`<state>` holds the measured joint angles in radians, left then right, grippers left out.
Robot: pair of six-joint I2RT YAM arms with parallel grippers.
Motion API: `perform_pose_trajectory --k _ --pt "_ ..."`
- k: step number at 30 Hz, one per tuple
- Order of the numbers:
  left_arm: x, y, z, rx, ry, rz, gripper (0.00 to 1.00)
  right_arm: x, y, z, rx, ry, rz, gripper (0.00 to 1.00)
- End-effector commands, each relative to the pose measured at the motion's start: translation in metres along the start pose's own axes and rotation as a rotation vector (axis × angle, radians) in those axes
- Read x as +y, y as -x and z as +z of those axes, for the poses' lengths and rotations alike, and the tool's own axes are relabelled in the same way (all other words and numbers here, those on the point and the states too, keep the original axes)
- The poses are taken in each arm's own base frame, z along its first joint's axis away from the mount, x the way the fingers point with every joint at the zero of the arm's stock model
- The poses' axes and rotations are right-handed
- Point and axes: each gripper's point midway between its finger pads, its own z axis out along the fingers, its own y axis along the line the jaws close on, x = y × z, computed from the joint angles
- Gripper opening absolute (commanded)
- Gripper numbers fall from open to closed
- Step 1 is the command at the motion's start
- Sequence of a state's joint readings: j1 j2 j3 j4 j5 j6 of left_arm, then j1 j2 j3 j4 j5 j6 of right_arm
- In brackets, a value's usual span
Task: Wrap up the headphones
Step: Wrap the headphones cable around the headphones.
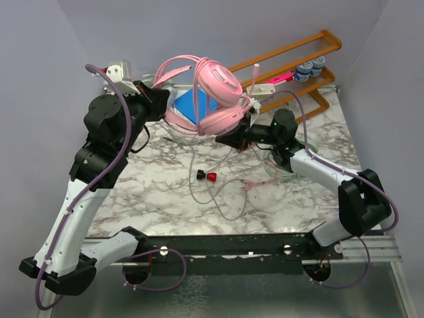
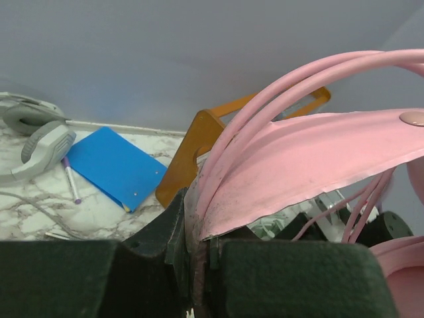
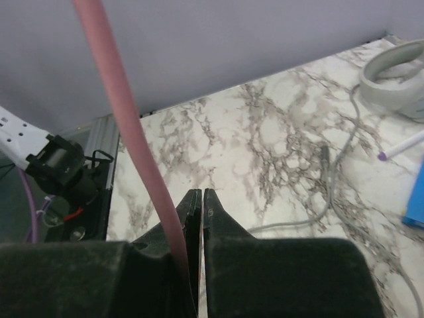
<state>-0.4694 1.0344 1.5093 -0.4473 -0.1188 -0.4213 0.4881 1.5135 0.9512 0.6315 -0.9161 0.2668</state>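
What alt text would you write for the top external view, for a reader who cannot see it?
Pink headphones hang in the air above a marble table, the left arm's fingers shut on the headband, the right arm's fingers shut beside the lower ear cup. A small red-and-black object lies on the table below.

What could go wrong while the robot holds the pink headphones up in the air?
The left fingers pinch only the thin band of the pink headphones, so the heavy cups might twist and slip out. The pink cable runs beside the shut right fingers, not clearly between them, so it may slide away and the wrapping could come loose.
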Motion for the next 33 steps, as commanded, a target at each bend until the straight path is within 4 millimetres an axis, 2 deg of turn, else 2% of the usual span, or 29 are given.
perform_pose_trajectory --k 1,9,15,22,28,33 --pt "0.004 0.051 -0.004 -0.243 0.064 -0.250 0.00 0.022 0.001 0.016 -0.014 0.054 -0.005 0.07" --pt "0.017 0.060 0.007 -0.323 0.136 -0.322 0.00 0.062 -0.005 0.045 -0.001 0.136 -0.014 0.09" --pt "0.020 0.063 0.008 -0.351 0.145 -0.297 0.00 0.083 0.001 0.047 -0.021 0.177 -0.030 0.14" --pt "0.029 0.060 0.010 -0.358 0.183 -0.272 0.00 0.102 0.009 0.052 -0.030 0.225 -0.038 0.13" --pt "0.047 0.058 0.018 -0.384 0.277 -0.207 0.00 0.130 0.022 0.056 -0.027 0.267 -0.062 0.07" --pt "0.053 0.057 0.026 -0.392 0.311 -0.192 0.00 0.151 0.026 0.066 0.010 0.289 -0.065 0.06"
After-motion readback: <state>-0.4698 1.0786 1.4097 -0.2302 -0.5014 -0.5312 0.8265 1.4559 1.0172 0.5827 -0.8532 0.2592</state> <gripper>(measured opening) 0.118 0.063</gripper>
